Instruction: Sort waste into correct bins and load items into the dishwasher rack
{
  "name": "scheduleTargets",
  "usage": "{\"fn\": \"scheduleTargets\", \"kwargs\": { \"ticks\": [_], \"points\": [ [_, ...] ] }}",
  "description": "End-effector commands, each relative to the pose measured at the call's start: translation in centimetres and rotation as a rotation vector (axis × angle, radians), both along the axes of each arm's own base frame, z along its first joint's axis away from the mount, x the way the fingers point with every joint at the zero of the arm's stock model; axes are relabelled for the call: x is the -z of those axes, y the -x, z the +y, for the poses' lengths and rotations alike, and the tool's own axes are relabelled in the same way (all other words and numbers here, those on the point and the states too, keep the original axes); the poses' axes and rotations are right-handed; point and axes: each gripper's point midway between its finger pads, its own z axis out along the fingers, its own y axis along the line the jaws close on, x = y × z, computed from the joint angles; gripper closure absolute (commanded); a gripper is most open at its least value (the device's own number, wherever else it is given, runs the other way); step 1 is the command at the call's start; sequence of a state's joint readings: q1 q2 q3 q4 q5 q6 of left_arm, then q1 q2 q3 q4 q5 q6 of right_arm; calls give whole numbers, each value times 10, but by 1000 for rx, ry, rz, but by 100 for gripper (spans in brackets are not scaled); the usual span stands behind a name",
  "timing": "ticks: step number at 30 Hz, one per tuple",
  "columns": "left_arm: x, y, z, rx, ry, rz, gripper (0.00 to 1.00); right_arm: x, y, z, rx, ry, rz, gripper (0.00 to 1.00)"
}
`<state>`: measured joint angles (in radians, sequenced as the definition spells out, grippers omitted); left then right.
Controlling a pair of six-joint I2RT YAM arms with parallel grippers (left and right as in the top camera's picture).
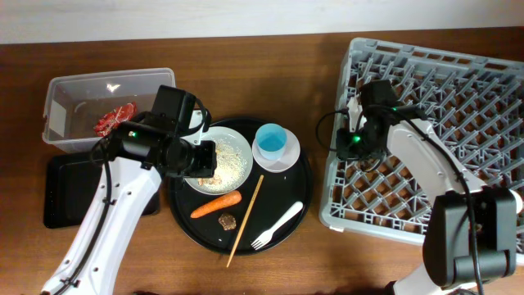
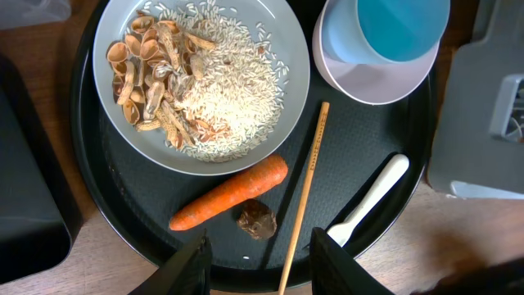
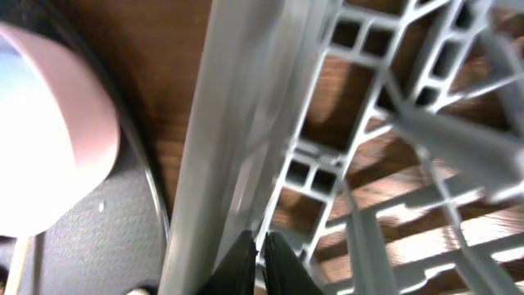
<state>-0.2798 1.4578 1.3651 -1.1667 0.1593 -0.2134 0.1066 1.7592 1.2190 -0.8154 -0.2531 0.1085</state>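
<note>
My left gripper (image 2: pixel 262 266) hangs open over the round black tray (image 2: pixel 131 197), nothing held; a wooden chopstick (image 2: pixel 307 192) runs below between its fingers. Just ahead lie the orange carrot (image 2: pixel 233 192) and the brown food chunk (image 2: pixel 256 220). The white plate (image 2: pixel 282 41) carries rice (image 2: pixel 221 90) and tan peels. The light blue cup (image 2: pixel 393 29) stands in the pinkish bowl (image 2: pixel 368 82); the white fork (image 2: pixel 368 205) lies to the right. My right gripper (image 3: pixel 255 256) is shut on a thin rib at the dishwasher rack's (image 1: pixel 434 123) left wall.
The clear tub (image 1: pixel 74 90) at the back left holds the red wrapper (image 1: pixel 113 119). The shallow black rectangular tray (image 1: pixel 61 192) lies in front of it, partly under my left arm. The round tray nearly touches the rack's left edge.
</note>
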Motion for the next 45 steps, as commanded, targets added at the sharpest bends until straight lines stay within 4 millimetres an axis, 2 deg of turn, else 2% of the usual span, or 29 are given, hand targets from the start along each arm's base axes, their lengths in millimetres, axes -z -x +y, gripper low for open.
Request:
{"fn": "scheduleTargets", "kwargs": {
  "ticks": [1, 10, 14, 16, 18, 22, 25, 28, 29, 30, 31, 34, 36, 37, 40, 41, 45],
  "points": [
    [-4, -1, 6, -7, -22, -21, 62, -11, 14, 47, -122, -177, 20, 89],
    [-4, -1, 6, -7, -23, -18, 62, -14, 49, 104, -282, -226, 81, 88],
    [-4, -1, 6, -7, -23, -18, 61, -13, 64, 121, -340, -220, 103, 88],
    [-4, -1, 6, -7, -23, -18, 62, -10, 72, 120, -340, -194, 135, 88],
    [-4, -1, 6, -7, -23, -18, 62, -6, 82, 107, -323, -134, 183, 88],
    [-4, -1, 6, -7, -23, -18, 61, -1, 85, 91, -306, -43, 202, 86],
    [-4, -1, 6, -7, -23, -18, 62, -16, 77, 94, -309, -50, 149, 83],
    [-4, -1, 6, -7, -23, -19, 62, -51, 48, 94, -301, -22, 7, 76],
    [-4, -1, 6, -7, -23, -19, 62, -67, 34, 95, -295, -6, -58, 64],
    [-4, -1, 6, -7, -23, -19, 62, -77, 24, 94, -288, 10, -102, 45],
    [-4, -1, 6, -7, -23, -19, 62, -84, 15, 93, -280, 25, -138, 34],
    [-4, -1, 6, -7, -23, -19, 62, -93, -6, 90, -200, 48, -207, 32],
    [-4, -1, 6, -7, -23, -18, 61, -84, -11, 84, -138, 81, -189, 33],
    [-4, -1, 6, -7, -23, -19, 62, -75, -11, 84, -110, 83, -161, 34],
    [-4, -1, 6, -7, -23, -18, 61, -40, -6, 82, -25, 98, -49, 43],
    [-4, -1, 6, -7, -23, -18, 62, -31, -6, 81, 4, 103, -23, 43],
    [-4, -1, 6, -7, -23, -18, 62, -7, -3, 84, 30, 102, 53, 46]
  ]
}}
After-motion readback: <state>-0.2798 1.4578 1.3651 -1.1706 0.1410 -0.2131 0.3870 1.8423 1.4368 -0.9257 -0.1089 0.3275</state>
